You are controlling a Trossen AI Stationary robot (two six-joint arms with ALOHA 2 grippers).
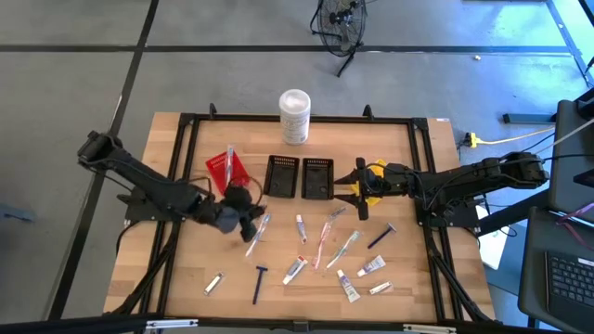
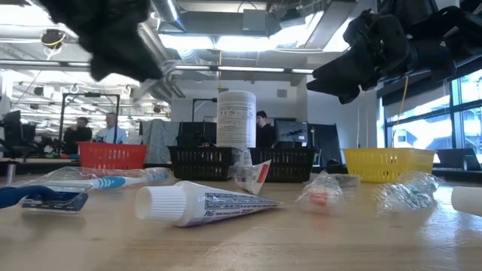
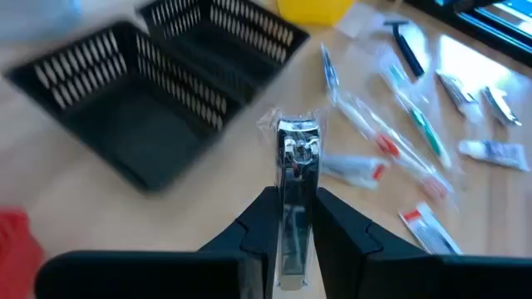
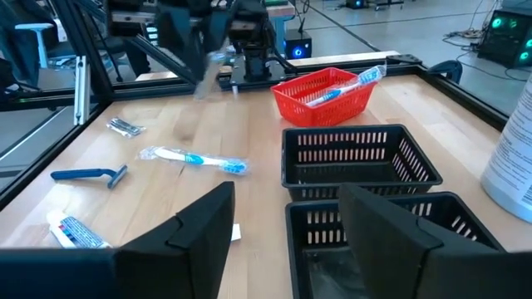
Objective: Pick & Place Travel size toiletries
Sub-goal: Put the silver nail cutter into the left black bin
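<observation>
Nail clipper [image 3: 296, 178] in clear wrap sat pinched in the left gripper [image 3: 298, 223] mid-frame, seemingly headed for the black bins [image 3: 150, 100], while the right gripper [image 4: 287, 218] hung open.

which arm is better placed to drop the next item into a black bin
Left. The left claw is shut on a wrapped nail clipper beside the black bins. The right claw is open and empty beside them.
</observation>
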